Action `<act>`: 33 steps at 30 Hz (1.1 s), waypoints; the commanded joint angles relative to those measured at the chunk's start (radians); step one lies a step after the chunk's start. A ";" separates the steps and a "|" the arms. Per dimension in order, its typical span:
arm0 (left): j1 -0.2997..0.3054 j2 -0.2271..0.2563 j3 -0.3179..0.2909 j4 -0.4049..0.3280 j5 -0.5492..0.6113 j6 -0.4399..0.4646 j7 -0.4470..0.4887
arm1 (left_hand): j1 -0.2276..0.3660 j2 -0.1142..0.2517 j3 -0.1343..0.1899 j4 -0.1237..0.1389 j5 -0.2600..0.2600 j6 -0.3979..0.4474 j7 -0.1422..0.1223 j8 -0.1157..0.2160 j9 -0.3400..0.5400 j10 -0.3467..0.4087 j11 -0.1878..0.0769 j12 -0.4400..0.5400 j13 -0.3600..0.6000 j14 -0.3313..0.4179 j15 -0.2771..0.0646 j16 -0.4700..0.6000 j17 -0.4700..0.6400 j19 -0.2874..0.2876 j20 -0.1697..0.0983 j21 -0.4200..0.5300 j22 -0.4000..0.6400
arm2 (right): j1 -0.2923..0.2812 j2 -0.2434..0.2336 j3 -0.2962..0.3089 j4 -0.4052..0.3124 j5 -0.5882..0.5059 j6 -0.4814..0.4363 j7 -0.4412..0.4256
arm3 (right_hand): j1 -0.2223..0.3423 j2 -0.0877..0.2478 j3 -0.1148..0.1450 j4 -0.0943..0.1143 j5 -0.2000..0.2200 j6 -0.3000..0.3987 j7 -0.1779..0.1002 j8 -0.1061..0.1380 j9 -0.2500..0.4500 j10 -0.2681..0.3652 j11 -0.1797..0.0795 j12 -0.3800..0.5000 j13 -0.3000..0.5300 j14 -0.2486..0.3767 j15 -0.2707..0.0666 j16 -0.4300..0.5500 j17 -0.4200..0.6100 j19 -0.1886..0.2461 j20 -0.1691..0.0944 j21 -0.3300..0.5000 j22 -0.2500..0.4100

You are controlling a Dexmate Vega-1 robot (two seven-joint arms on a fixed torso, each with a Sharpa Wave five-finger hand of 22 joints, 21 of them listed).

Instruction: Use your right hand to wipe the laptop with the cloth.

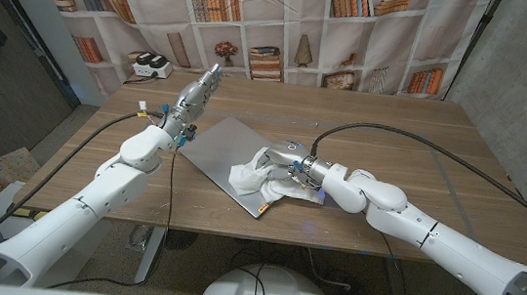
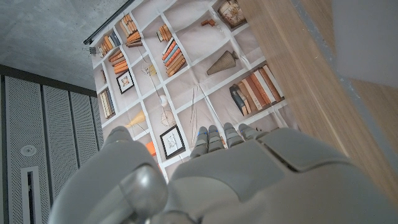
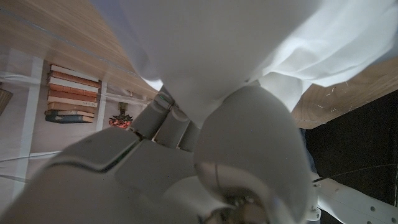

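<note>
White cloth lies bunched on the near part of the closed grey laptop, spilling over its right edge onto the wooden worktop, not far from the worktop's near edge. The right robot hand is on the laptop's lid, its fingers closed into the cloth so that it grips the fabric; in the right wrist view the cloth drapes straight over that robot hand, covering the fingertips. The laptop sits at an angle near the middle of the worktop, one corner pointing toward the near edge. Just beyond its left side the left robot hand is raised above the worktop, fingers straight and together, holding nothing, pointing toward the far edge; the left wrist view shows the palm side of this robot hand with its fingers extended. Past the far left corner, a small white device stands before a bookshelf-printed backdrop.
</note>
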 commanded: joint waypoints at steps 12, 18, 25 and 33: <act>0.030 0.017 -0.019 -0.030 -0.004 -0.003 0.011 | 0.002 0.008 -0.008 0.001 -0.003 0.007 0.005 0.000 0.005 0.004 -0.004 -0.003 0.003 0.003 0.001 -0.003 0.005 -0.013 -0.002 0.000 0.004 | 0.215 0.244 -0.154 0.315 -0.082 0.081 -0.065 | 0.003 0.010 -0.008 -0.002 0.004 0.010 -0.003 0.000 0.004 0.044 -0.032 0.001 0.005 0.002 -0.004 -0.004 0.005 -0.008 -0.106 0.015 -0.008; 0.030 0.018 -0.020 -0.029 -0.008 0.001 0.011 | 0.003 0.008 -0.009 0.001 -0.004 0.008 0.004 0.000 0.005 0.007 -0.004 -0.002 0.003 0.003 0.001 -0.003 0.005 -0.013 -0.003 0.000 0.004 | 0.287 0.316 -0.202 0.433 -0.094 0.068 -0.097 | 0.003 0.011 -0.009 -0.002 0.004 0.010 -0.001 -0.001 0.003 0.046 -0.032 0.000 0.005 0.002 -0.004 -0.005 0.006 -0.009 -0.106 0.017 -0.011; 0.027 0.020 -0.018 -0.028 -0.009 0.009 0.009 | 0.004 0.009 -0.010 0.001 -0.005 0.009 0.002 0.000 0.005 0.008 -0.006 -0.002 0.003 0.003 0.000 -0.003 0.005 -0.013 -0.003 0.000 0.004 | 0.340 0.373 -0.241 0.521 -0.070 0.049 -0.130 | 0.004 0.011 -0.010 -0.001 0.004 0.013 -0.002 -0.001 0.004 0.047 -0.032 0.000 0.007 0.003 -0.004 -0.005 0.008 -0.009 -0.106 0.021 -0.015; 0.032 0.029 -0.022 -0.035 -0.005 0.017 0.014 | 0.005 0.009 -0.011 0.001 -0.005 0.010 0.004 0.000 0.005 0.007 -0.008 -0.003 0.003 0.003 0.000 -0.003 0.005 -0.013 -0.004 0.000 0.004 | 0.327 0.345 -0.252 0.482 -0.025 0.034 -0.146 | 0.004 0.011 -0.012 -0.001 0.004 0.012 -0.004 -0.002 0.004 0.047 -0.033 -0.002 0.006 0.004 -0.004 -0.005 0.009 -0.011 -0.106 0.023 -0.019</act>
